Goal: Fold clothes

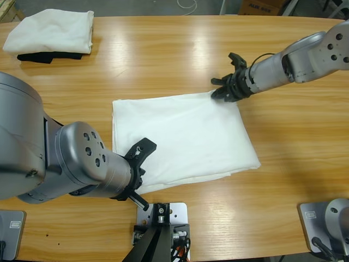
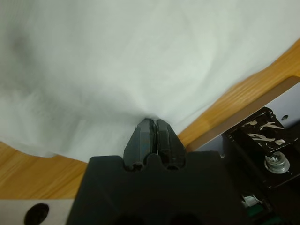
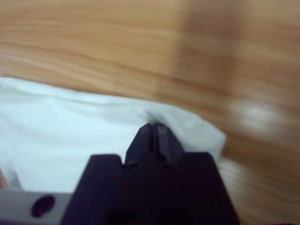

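Observation:
A white T-shirt, folded into a wide rectangle, lies flat at the middle of the wooden table. My left gripper sits at the shirt's near edge. In the left wrist view its jaws are pressed together, with the white cloth puckered at their tips. From the upper right, my right gripper reaches the shirt's far right corner. There its jaws are closed on a bunched bit of the cloth.
A folded white pile rests on a black garment at the table's far left corner. A cardboard box stands beyond the far edge. Bare wood stretches right of the shirt.

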